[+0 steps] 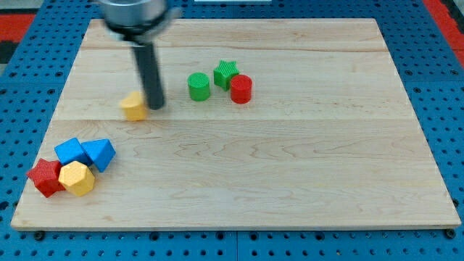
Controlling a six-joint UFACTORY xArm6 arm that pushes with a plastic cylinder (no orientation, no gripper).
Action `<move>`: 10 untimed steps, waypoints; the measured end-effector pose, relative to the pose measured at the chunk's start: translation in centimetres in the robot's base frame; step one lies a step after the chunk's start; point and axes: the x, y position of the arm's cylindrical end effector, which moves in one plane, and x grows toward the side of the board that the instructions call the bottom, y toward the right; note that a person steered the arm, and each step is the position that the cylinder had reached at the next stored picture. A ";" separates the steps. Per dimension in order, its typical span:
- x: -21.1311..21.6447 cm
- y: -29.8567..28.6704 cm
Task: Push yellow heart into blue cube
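Observation:
The yellow heart [134, 106] lies on the wooden board at the upper left. My tip [155, 107] stands just to the heart's right, touching or almost touching it. The blue cube [70, 151] sits at the lower left, well below and to the left of the heart. A blue triangular block [99, 154] rests against the cube's right side.
A red star block [46, 177] and a yellow hexagonal block [77, 178] crowd just below the blue cube. A green cylinder [199, 86], a green star [226, 73] and a red cylinder [241, 89] cluster at the upper middle. The board's left edge [45, 138] is near the cube.

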 end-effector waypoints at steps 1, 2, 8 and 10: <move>0.0 -7.6; -0.2 -7.3; 3.5 -11.5; 1.7 -8.9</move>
